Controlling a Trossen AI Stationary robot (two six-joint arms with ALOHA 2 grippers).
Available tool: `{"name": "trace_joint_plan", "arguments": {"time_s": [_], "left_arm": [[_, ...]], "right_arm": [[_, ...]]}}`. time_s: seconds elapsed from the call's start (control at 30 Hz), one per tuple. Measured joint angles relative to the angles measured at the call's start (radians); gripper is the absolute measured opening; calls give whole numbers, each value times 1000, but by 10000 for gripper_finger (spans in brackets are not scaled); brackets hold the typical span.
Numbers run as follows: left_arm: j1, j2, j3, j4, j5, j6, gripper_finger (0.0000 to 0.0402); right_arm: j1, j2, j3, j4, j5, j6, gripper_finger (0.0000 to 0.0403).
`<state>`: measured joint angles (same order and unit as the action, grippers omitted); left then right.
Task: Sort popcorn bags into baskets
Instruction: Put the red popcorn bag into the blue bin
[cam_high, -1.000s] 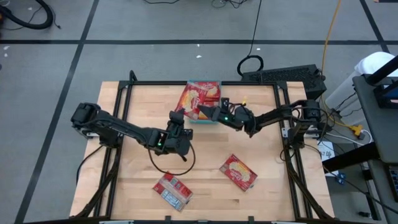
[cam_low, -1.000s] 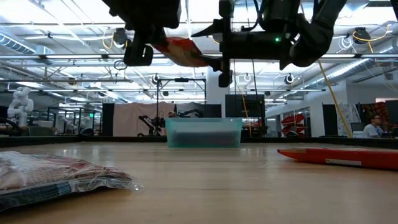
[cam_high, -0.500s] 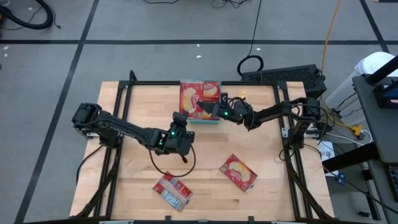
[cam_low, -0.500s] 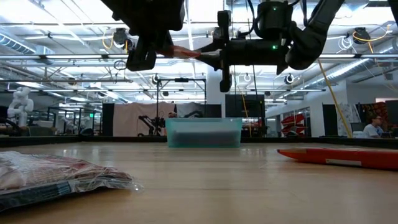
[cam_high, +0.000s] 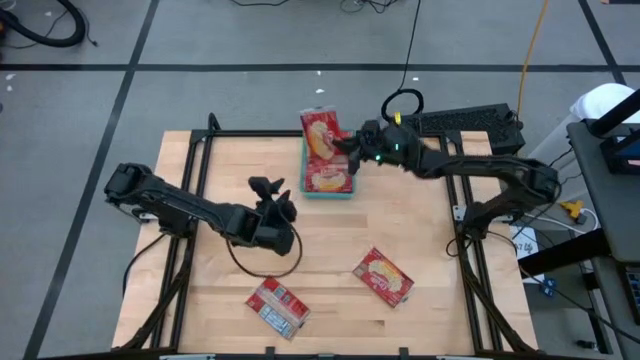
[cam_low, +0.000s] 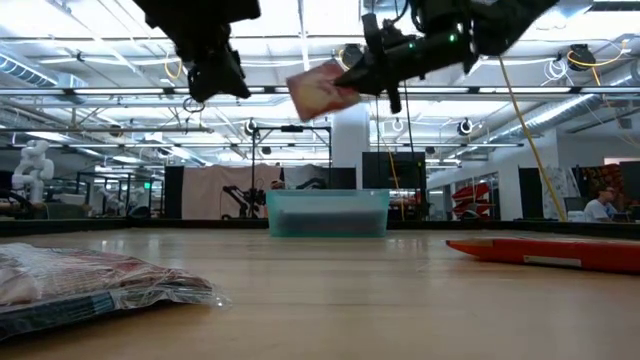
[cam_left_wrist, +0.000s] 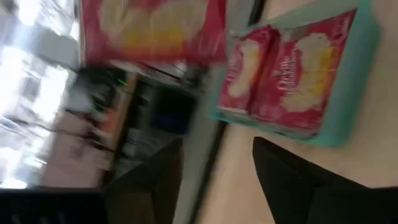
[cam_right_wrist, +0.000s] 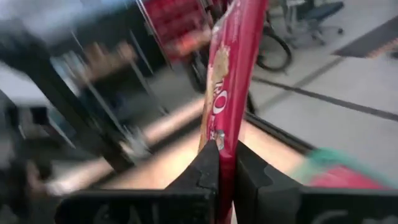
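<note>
One bag (cam_high: 321, 137) clenched by right gripper (cam_high: 352, 152) above tray's (cam_high: 327, 190) far edge; left gripper (cam_high: 268, 185) open.

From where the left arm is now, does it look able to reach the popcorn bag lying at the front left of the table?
Probably yes. The left tool is open and holds nothing, and the front-left bag lies uncovered on the table, on that arm's side. Nothing stands between them.

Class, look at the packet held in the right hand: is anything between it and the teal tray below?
Nothing visible is. The right hand holds the packet in the air over the tray's far end; only packets already in the tray lie beneath. The left hand is off to the side.
</note>
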<state>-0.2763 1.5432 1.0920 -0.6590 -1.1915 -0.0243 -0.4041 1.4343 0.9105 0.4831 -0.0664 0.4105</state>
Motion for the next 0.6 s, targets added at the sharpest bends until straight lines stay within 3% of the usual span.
{"name": "trace_joint_plan", "arguments": {"time_s": [0.13, 0.33, 0.43, 0.6], "left_arm": [[24, -55, 0, -93, 129, -194, 182], [41, -120, -2, -170, 229, -411, 144], [41, -162, -49, -173, 293, -450, 126], [51, -288, -196, -7, 422, -412, 101]], "right_arm": [[-65, -24, 151, -345, -91, -191, 6], [-153, 42, 364, -682, -256, -396, 6], [-177, 97, 460, -801, -300, -479, 6], [-185, 181, 571, -937, -370, -580, 7]]}}
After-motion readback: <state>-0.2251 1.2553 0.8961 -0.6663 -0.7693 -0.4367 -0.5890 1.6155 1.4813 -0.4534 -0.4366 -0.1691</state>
